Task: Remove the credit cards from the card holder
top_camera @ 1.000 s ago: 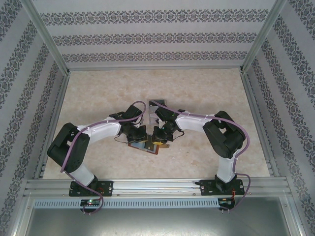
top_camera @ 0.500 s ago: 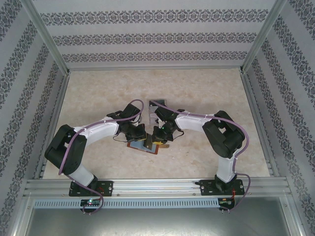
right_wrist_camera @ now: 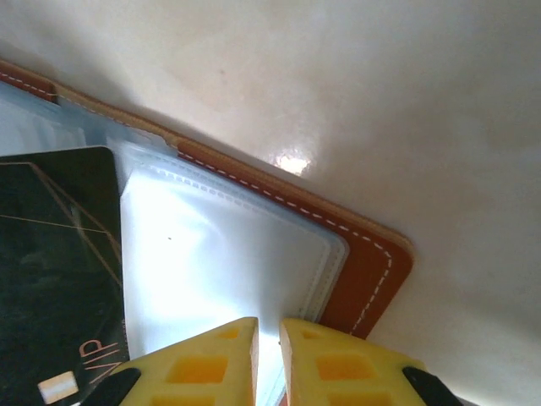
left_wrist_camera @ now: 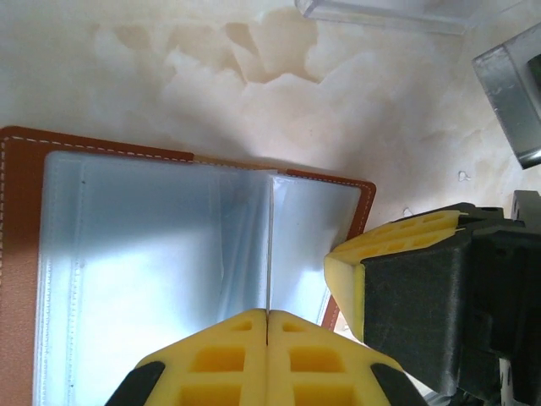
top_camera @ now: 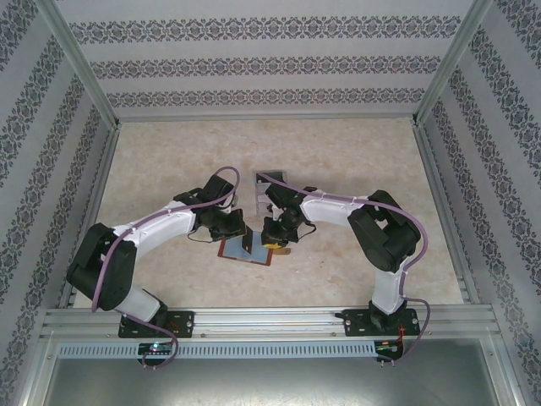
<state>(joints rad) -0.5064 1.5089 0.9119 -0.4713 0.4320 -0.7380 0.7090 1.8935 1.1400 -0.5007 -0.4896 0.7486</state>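
The brown leather card holder (top_camera: 232,250) lies open on the table, its grey-blue clear pockets (left_wrist_camera: 127,254) facing up. My left gripper (left_wrist_camera: 268,317) is shut on a thin pale leaf (left_wrist_camera: 269,237) that stands up edge-on from the pockets; I cannot tell whether it is a card or a pocket page. My right gripper (right_wrist_camera: 269,326) is closed down to a narrow slit on the edge of the clear pocket (right_wrist_camera: 220,254) at the holder's brown corner (right_wrist_camera: 372,271). A dark grey-black card (right_wrist_camera: 55,254) with "VIP" print stands tilted up from the holder, left of those fingers. The two grippers (top_camera: 243,239) (top_camera: 270,244) nearly touch over the holder.
A clear slotted rack (top_camera: 270,179) stands just behind the grippers; its edge (left_wrist_camera: 380,13) and a grey part (left_wrist_camera: 516,101) are in the left wrist view. One yellow finger of the right gripper (left_wrist_camera: 397,254) sits close beside the left fingers. Patterned walls enclose the marbled table (top_camera: 355,152).
The left arm has swung left and drawn its gripper slightly back and left over the card holder. The right arm has stayed in place.
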